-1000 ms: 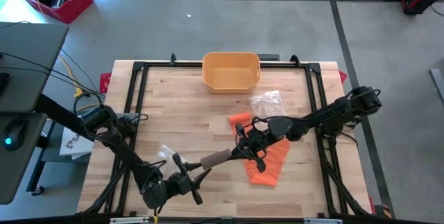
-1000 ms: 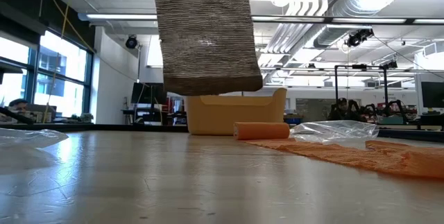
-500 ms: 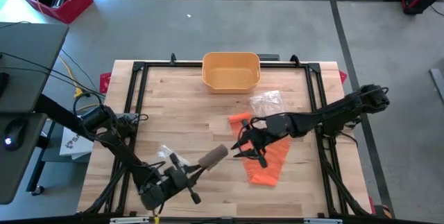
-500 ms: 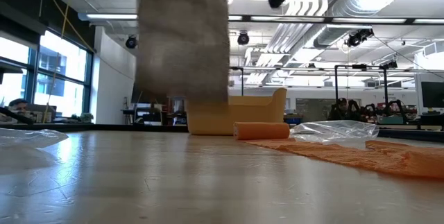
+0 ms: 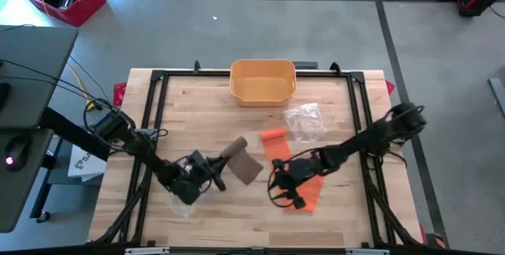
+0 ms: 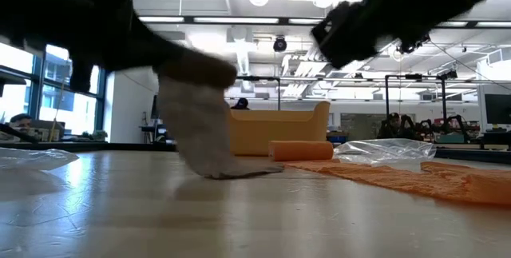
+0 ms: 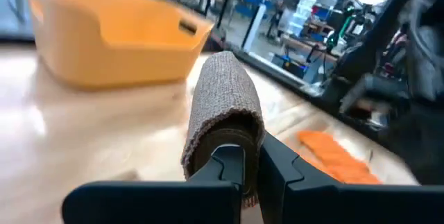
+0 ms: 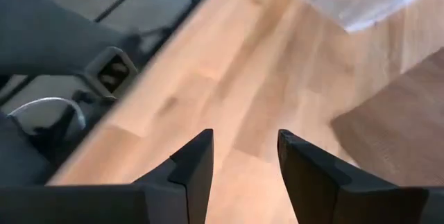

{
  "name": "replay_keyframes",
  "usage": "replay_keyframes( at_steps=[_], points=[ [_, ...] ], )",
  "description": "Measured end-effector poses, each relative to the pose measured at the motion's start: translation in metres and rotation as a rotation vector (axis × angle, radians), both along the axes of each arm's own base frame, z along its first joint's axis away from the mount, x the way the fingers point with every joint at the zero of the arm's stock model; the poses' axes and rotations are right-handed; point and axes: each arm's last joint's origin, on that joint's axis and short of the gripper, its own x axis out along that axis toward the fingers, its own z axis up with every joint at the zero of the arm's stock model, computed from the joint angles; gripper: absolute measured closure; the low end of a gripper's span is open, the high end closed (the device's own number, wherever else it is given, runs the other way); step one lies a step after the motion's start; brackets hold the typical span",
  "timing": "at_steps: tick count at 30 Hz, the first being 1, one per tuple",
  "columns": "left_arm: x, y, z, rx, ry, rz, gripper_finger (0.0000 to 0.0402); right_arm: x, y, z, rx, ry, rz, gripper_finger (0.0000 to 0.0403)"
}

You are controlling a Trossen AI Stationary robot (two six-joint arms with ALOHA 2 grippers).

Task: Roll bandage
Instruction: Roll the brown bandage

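While the roll hangs from one arm only, notes run largest to smallest, every place given from the yellow bin (image 5: 263, 80).

Table (image 5: 189, 109): bare wood butcher block inside a black frame; the open stretch near-left of the yellow bin is the working surface for the roll.

Orange bandage strip (image 5: 304, 184): lies flat, near-right of the bin, with a small orange roll (image 5: 276, 136) at its bin-side end. Not the piece in hand; keep the tan tail off it.

Tan bandage (image 5: 241, 159): near side of the bin, slightly left. Rolled core (image 7: 223, 106) is lifted, loose tail draped down onto the wood (image 6: 209, 150).

Plastic wrapper (image 5: 304, 118): just right of and near the bin, clear of the work.

Left gripper (image 5: 207, 168): near-left of the bin, fingers clamped on the end of the tan roll; in the wrist view the two dark fingers (image 7: 229, 161) pinch its open end.

Right gripper (image 5: 282, 184): near-right of the bin, over the orange strip, jaws apart and holding nothing (image 8: 239, 158).

Step judged: winding the loose tail onto the core.

Advice: keep the tail flat and under light tension; a hand pinning the tail's far end would likely give a tight, even wind.

Risk: skewed layers or a telescoping core if the roll tilts.
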Motion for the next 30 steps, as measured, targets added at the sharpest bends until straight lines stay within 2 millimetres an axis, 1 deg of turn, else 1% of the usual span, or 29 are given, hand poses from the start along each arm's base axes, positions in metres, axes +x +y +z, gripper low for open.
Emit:
replay_keyframes(
  at_steps=[2,5,7,12,14,17,19,21,23,24,26,30],
  points=[
    [-0.006,0.010,-0.011,-0.026,0.026,-0.023,0.0394,0.013,-0.004,-0.014,-0.011,-0.005,-0.027,0.0251],
    [-0.009,0.019,-0.019,-0.040,0.043,-0.026,0.0394,0.037,-0.013,-0.029,-0.051,0.025,-0.037,0.0251],
    [-0.011,0.023,-0.023,-0.037,0.073,-0.036,0.0394,0.052,-0.019,-0.036,-0.101,0.054,-0.025,0.0251],
    [-0.009,0.027,-0.026,-0.048,0.119,-0.071,0.0393,0.086,-0.039,-0.047,-0.238,0.150,0.040,0.0252],
    [-0.008,0.027,-0.027,-0.050,0.128,-0.078,0.0392,0.095,-0.049,-0.052,-0.288,0.206,0.057,0.0253],
    [-0.009,0.028,-0.027,-0.043,0.141,-0.079,0.0391,0.102,-0.061,-0.056,-0.317,0.254,0.086,0.0262],
    [-0.009,0.028,-0.028,-0.036,0.149,-0.077,0.0391,0.104,-0.067,-0.060,-0.317,0.272,0.103,0.0281],
    [-0.009,0.028,-0.028,-0.026,0.150,-0.067,0.0391,0.105,-0.071,-0.066,-0.313,0.290,0.105,0.0317],
    [-0.010,0.029,-0.028,-0.008,0.147,-0.046,0.0390,0.105,-0.071,-0.071,-0.317,0.301,0.107,0.0368],
    [-0.010,0.029,-0.027,0.001,0.139,-0.028,0.0390,0.104,-0.069,-0.071,-0.324,0.302,0.112,0.0385],
    [-0.012,0.028,-0.027,0.023,0.120,0.010,0.0390,0.102,-0.059,-0.071,-0.350,0.311,0.098,0.0391],
    [-0.016,0.025,-0.025,0.052,0.092,0.048,0.0390,0.093,-0.026,-0.060,-0.351,0.325,0.078,0.0400]
  ],
)
